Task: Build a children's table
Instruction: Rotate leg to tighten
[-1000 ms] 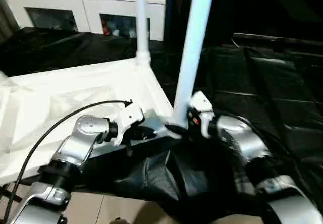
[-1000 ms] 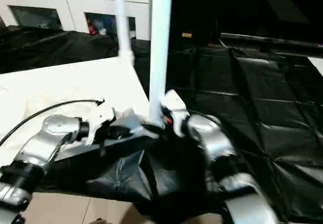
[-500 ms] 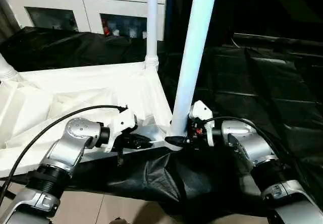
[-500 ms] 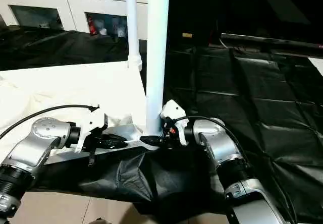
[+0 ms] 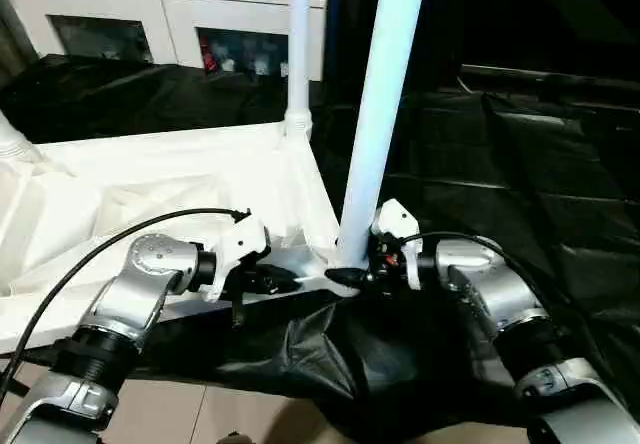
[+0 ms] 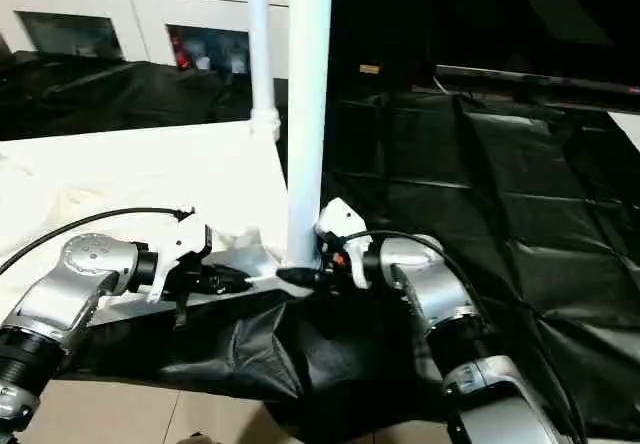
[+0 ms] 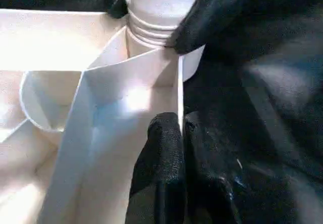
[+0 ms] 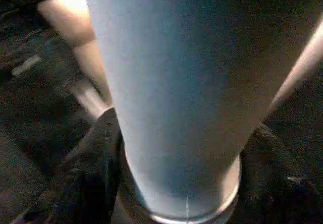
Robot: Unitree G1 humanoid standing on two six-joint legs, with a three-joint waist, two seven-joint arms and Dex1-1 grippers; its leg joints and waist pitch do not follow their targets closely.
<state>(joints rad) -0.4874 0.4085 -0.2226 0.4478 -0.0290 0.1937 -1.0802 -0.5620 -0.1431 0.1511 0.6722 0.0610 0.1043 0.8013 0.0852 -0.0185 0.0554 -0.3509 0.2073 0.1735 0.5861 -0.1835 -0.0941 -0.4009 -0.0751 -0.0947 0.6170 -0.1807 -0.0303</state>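
The children's table top (image 5: 170, 189) lies upside down on black sheeting (image 5: 520, 184), with its ribbed underside up. At its near corner one white leg (image 5: 378, 114) stands upright in the socket. The right claw (image 5: 350, 275) grasps the base of this leg. The left claw (image 5: 285, 286) is clenched on the thin rim of the top, just beside that corner. Another leg (image 5: 298, 49) stands at the far corner.

No text, label, brand, number or sign can be read anywhere in these pictures.
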